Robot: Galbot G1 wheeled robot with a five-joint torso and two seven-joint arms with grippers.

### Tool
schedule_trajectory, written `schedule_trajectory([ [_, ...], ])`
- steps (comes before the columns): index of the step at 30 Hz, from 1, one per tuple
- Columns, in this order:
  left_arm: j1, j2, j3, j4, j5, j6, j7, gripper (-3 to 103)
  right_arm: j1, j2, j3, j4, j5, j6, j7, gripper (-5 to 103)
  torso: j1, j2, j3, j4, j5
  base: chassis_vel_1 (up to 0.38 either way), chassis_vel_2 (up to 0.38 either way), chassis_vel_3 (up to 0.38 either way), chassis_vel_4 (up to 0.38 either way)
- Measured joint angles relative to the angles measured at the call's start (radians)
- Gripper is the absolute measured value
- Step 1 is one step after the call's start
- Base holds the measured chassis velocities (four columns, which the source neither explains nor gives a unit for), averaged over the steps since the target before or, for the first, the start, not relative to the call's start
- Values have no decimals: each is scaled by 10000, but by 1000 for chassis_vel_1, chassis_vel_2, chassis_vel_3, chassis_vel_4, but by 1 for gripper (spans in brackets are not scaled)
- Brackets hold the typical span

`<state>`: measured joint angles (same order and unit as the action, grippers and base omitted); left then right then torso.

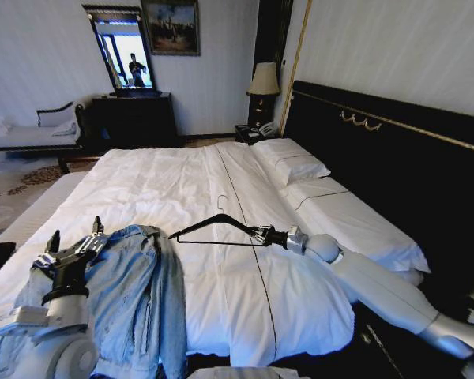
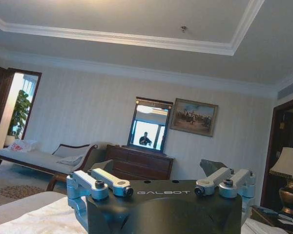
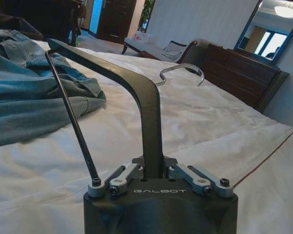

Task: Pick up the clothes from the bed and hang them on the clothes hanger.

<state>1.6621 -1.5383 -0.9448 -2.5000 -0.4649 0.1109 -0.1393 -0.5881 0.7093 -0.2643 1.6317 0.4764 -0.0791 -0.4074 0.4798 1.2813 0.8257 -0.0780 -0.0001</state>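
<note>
Denim jacket, pale blue, crumpled, lies on near left part of large white-sheeted bed with black gold-trimmed headboard. We see right gripper over bed's middle, fingers clamped on one end of thin black triangular hanger with slim metal hook (held clear of sheet, beside jacket, apart from it). Left gripper sits at jacket's left edge, fingers spread wide, gripping nothing.
</note>
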Motion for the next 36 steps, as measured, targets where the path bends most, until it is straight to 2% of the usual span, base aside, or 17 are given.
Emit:
schedule_trajectory([
  [21, -91, 76, 58, 0, 98, -8, 4, 100, 176, 437, -287, -443, -13, 52, -150, 18, 0, 0, 0, 0, 0, 10, 14, -13, -16],
  [36, -95, 160, -24, 0, 36, -15, 4, 100, 217, 461, -318, -505, -12, 41, -184, 18, 0, 0, 0, 0, 0, 52, 59, -57, -51],
])
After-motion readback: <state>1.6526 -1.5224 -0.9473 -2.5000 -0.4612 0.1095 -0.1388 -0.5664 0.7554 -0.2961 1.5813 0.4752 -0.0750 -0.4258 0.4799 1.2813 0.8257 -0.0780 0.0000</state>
